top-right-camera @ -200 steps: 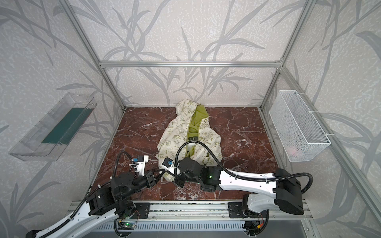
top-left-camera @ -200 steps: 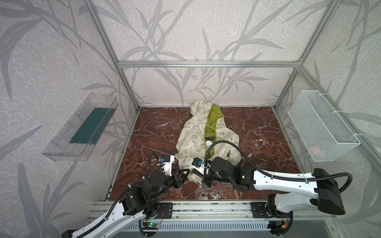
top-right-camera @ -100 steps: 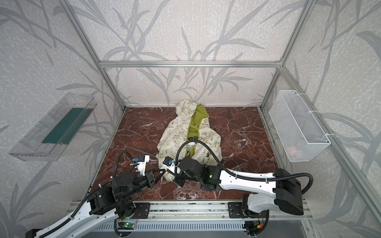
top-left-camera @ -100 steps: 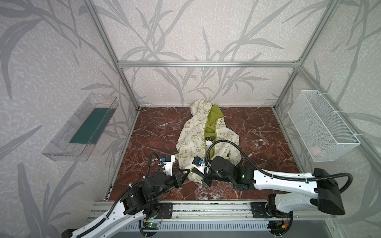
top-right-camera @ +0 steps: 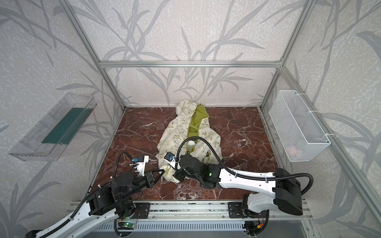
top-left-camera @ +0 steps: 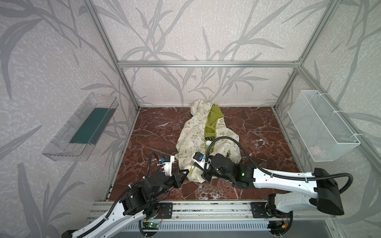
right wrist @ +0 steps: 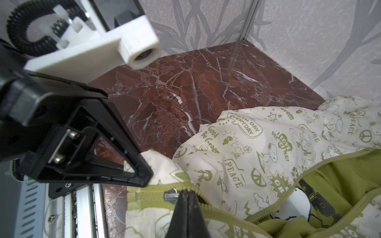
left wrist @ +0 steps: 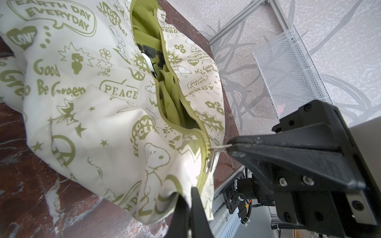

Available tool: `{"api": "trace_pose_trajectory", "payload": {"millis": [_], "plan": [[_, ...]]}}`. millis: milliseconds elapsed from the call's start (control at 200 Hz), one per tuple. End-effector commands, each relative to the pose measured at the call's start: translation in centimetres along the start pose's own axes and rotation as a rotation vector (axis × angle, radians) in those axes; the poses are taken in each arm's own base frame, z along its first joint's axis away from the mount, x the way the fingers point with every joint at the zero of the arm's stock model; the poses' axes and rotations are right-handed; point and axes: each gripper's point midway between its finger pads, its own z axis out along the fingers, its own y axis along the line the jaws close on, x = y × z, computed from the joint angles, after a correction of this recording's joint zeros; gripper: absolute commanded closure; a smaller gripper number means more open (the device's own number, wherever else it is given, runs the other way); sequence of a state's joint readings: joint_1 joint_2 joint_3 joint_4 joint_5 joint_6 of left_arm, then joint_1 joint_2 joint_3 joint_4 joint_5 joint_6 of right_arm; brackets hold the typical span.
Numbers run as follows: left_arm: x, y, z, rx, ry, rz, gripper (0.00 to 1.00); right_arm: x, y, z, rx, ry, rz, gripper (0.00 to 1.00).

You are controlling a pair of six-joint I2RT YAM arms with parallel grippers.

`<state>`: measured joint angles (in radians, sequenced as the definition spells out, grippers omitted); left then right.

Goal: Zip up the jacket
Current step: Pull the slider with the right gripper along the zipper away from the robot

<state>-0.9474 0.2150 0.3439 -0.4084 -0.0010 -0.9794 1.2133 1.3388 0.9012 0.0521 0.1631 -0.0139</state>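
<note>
The jacket (top-left-camera: 192,131) (top-right-camera: 175,134) lies on the marble floor in both top views, hood at the far wall and hem toward the front rail. Its zipper is open along most of its length and shows olive-green lining (top-left-camera: 213,117). My left gripper (left wrist: 188,193) (top-left-camera: 186,172) is shut on the hem fabric beside the zipper's bottom end. My right gripper (right wrist: 186,191) (top-left-camera: 204,175) is shut on the metal zipper pull (left wrist: 221,147). The slider (right wrist: 170,195) sits near the hem, just ahead of the right fingertips. The two grippers are close together.
A clear plastic bin (top-left-camera: 82,127) with a green base hangs on the left wall. On the right wall hangs a white wire basket (top-left-camera: 321,127). An aluminium rail (top-left-camera: 206,208) runs along the front edge, and the right arm's cable (top-left-camera: 226,140) loops over the jacket.
My left gripper's jaws have closed on the jacket hem. The right gripper stays shut on the zipper pull, and only the right arm has visibly shifted, by a little.
</note>
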Motion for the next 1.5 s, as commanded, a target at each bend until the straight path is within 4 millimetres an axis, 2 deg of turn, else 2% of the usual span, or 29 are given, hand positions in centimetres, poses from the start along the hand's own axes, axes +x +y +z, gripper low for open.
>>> {"api": "trace_pose_trajectory", "payload": {"millis": [0, 225, 430, 455, 470, 495, 660, 980, 1065, 1310, 1495], "plan": [[0.2, 0.8, -1.0, -0.04, 0.014, 0.006, 1.0, -2.3, -2.7, 0.2, 0.116, -0.054, 0.001, 1.0], [0.0, 1.2, -1.9, -0.061, 0.0, 0.017, 1.0, -2.9, -5.3, 0.2, 0.212, -0.05, -0.018, 1.0], [0.0, 1.6, -2.2, -0.083, 0.005, 0.024, 1.0, -3.4, -10.2, -0.8, 0.298, -0.052, -0.002, 1.0], [0.0, 1.7, -2.3, -0.084, 0.004, 0.023, 1.0, -3.4, -10.3, -0.8, 0.296, -0.05, -0.008, 1.0], [0.0, 1.7, -2.3, -0.083, 0.004, 0.024, 1.0, -3.4, -11.6, -1.1, 0.323, -0.047, 0.0, 1.0], [-0.1, 1.6, -2.4, -0.081, 0.002, 0.024, 1.0, -3.4, -12.5, -1.2, 0.335, -0.045, 0.003, 1.0], [-0.1, 1.8, -2.6, -0.088, -0.004, 0.022, 1.0, -4.1, -16.4, -2.5, 0.3, -0.091, 0.093, 1.0], [0.1, 2.3, -2.8, -0.111, 0.006, 0.02, 1.0, -3.8, -21.1, -4.4, 0.317, -0.047, 0.089, 1.0], [0.2, 2.6, -3.0, -0.122, 0.008, 0.016, 1.0, -4.2, -22.2, -4.5, 0.342, -0.021, 0.04, 1.0], [0.1, 3.0, -3.7, -0.136, -0.004, 0.006, 1.0, -6.3, -26.8, -5.6, 0.446, -0.028, -0.039, 1.0], [-0.3, 3.0, -4.0, -0.148, -0.018, 0.018, 1.0, -8.7, -31.3, -8.6, 0.583, -0.057, -0.075, 1.0]]}}
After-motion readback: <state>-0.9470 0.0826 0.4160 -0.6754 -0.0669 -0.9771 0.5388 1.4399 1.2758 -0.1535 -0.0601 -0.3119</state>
